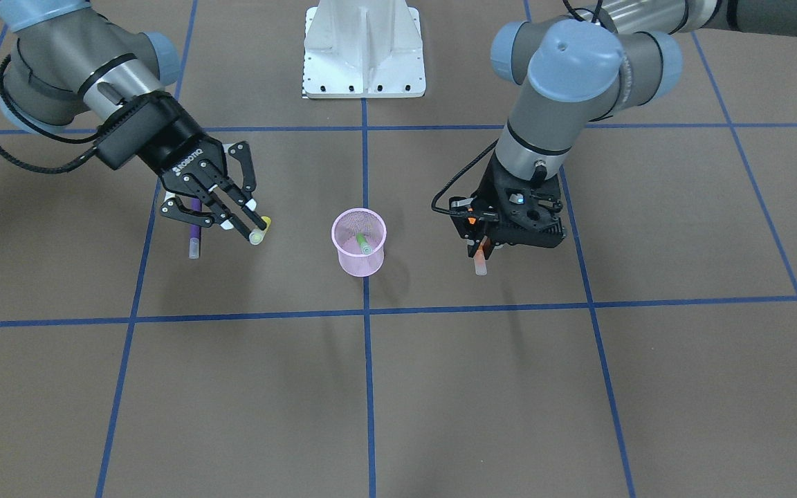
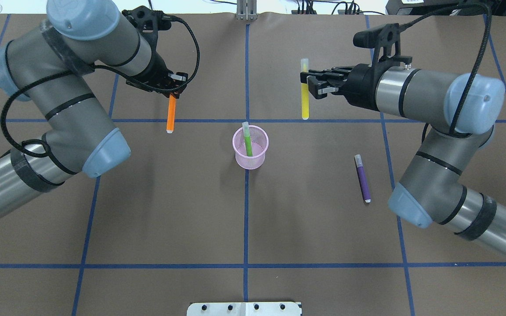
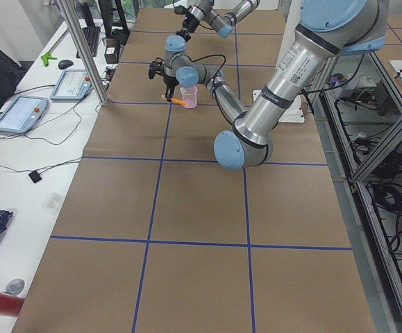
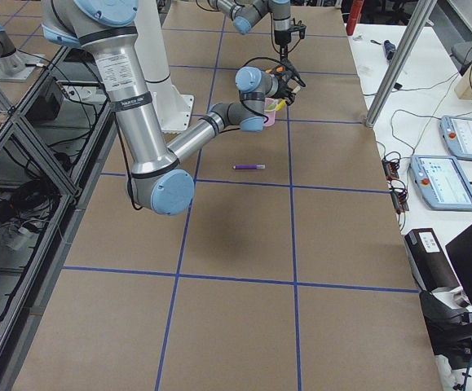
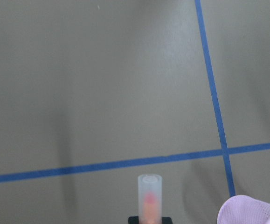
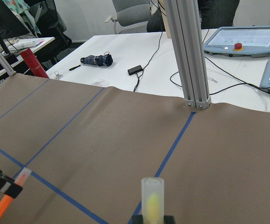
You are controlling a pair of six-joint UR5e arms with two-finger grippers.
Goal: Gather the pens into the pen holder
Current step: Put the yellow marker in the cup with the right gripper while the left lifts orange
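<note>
The pink mesh pen holder stands at the table's middle with the green pen upright in it. My left gripper is shut on the orange pen and holds it off the table, left of the holder. The left wrist view shows the orange pen's cap and the holder's rim. My right gripper is shut on the yellow pen, held in the air beyond and right of the holder; it also shows in the right wrist view. The purple pen lies on the table.
Blue tape lines cross the brown table cover. The robot's white base plate sits at the near edge. A metal post stands at the far edge. Operator desks with pendants lie beyond the table.
</note>
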